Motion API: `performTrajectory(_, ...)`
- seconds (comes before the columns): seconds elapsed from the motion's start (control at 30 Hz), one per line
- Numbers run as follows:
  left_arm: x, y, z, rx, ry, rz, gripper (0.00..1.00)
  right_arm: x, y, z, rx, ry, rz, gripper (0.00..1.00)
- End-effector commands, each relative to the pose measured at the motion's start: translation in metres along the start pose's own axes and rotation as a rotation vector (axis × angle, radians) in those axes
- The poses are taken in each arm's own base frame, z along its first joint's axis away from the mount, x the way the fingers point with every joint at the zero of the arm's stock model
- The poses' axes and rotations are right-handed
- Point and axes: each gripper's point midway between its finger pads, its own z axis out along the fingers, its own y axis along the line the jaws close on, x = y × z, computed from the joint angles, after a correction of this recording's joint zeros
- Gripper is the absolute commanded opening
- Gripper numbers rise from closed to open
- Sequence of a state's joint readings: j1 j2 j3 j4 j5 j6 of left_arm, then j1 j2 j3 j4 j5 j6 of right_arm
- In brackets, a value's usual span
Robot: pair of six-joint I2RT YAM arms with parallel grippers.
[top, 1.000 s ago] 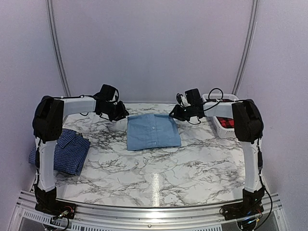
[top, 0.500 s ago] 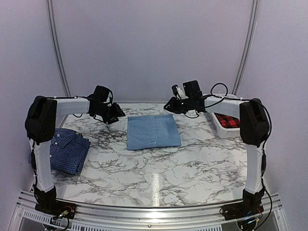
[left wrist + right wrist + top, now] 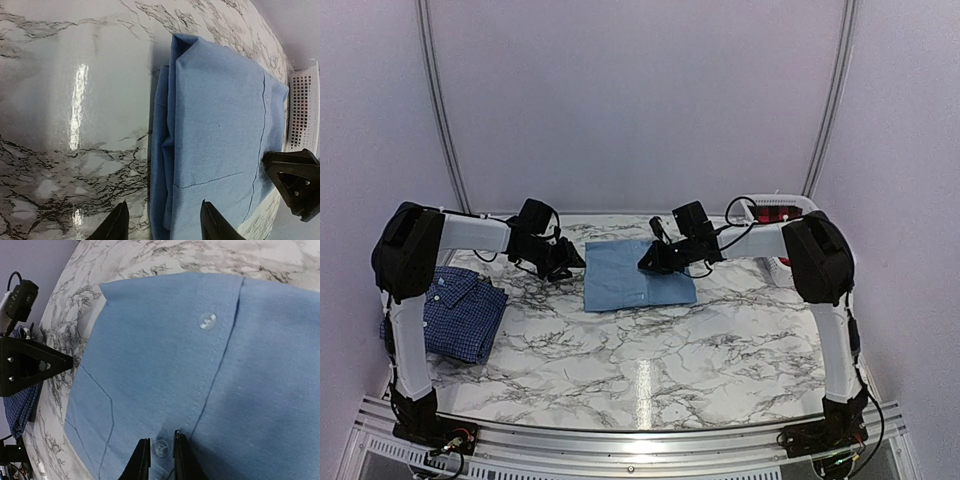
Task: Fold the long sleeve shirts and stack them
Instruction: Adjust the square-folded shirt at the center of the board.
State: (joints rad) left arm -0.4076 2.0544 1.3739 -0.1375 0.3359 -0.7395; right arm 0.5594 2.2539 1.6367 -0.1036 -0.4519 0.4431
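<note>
- The glossy white marble-look table [image 3: 720,350] with dark veins is filling the whole booth, and a streak of glare is bouncing off it near the middle.
- Plain pale lilac walls [image 3: 640,100] are closing it in, thin grey poles [image 3: 438,110] are curving up the back, and a ribbed metal rail [image 3: 640,440] is running along the near edge.
- The plain light blue folded shirt [image 3: 638,275] is lying flat at back centre. The dark blue white-checked folded shirt [image 3: 460,310] is sitting at the left edge, well apart from it.
- A white perforated plastic basket [image 3: 790,201] is sitting back right with red-and-black check cloth [image 3: 775,213] in it.
- The left claw [image 3: 162,227] is hanging roughly half open, gripping nothing and straddling the light blue shirt's edge.
- The right claw [image 3: 161,460] is sitting almost closed on the light blue shirt's placket, with a clear button [image 3: 161,447] showing in the slit. Honestly can't tell if it's pinching cloth.
</note>
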Motion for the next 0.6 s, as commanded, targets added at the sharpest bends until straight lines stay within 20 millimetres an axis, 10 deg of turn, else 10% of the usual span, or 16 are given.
performTrajectory(0.0,0.008,-0.009,0.003,0.041,0.019,0.039,0.51,0.003,-0.019,0.006,0.009,-0.009,0.038,0.14)
performTrajectory(0.4,0.023,0.009,0.027,-0.044,0.057,0.066,0.50,-0.028,-0.007,-0.032,0.044,-0.081,-0.008,0.28)
performTrajectory(0.57,0.029,0.010,0.034,-0.080,0.061,0.081,0.47,-0.029,-0.033,-0.045,0.069,-0.088,0.025,0.29)
